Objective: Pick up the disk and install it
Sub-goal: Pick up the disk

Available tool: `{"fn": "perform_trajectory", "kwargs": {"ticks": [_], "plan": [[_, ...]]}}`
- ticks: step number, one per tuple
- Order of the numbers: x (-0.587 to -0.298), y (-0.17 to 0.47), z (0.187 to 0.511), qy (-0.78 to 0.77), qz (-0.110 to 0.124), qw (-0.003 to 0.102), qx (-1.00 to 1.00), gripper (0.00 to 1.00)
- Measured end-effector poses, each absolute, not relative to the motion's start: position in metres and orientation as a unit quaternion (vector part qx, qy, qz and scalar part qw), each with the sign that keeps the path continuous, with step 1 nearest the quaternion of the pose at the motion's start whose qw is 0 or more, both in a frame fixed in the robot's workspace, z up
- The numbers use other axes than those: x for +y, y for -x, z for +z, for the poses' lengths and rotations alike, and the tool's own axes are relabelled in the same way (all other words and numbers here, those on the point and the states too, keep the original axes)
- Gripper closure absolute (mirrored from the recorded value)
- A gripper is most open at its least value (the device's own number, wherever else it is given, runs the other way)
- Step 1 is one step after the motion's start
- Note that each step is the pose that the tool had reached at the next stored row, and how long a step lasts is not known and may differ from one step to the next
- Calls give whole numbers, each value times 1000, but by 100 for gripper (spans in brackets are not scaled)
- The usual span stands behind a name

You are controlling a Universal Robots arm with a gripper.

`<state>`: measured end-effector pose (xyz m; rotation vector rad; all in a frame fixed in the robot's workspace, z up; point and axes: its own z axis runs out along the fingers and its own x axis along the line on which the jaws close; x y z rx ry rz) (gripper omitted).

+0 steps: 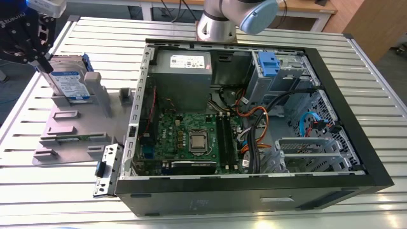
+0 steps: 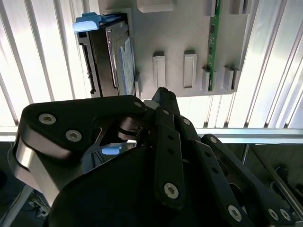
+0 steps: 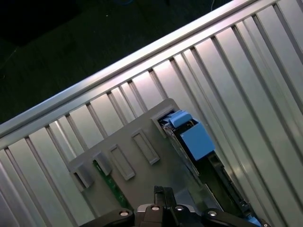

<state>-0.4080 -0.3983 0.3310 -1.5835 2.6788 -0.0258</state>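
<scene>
Just beside the upright disk (image 1: 68, 85) hangs the pincer (image 1: 45, 66).

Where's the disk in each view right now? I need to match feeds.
Exterior view: the disk stands on edge in the grey holder, at the exterior view's left.
Second wrist view: disk against the holder's edge.
First wrist view: disk at that same holder edge, blue carrier showing.
Shared landmark: the grey holder.
</scene>
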Motion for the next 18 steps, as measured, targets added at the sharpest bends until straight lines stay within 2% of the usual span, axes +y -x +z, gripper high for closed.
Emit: {"fn": "perform_trajectory", "kwargs": {"ticks": [18], "plan": [[-398, 408, 331, 550, -8, 15, 835, 89]]}}
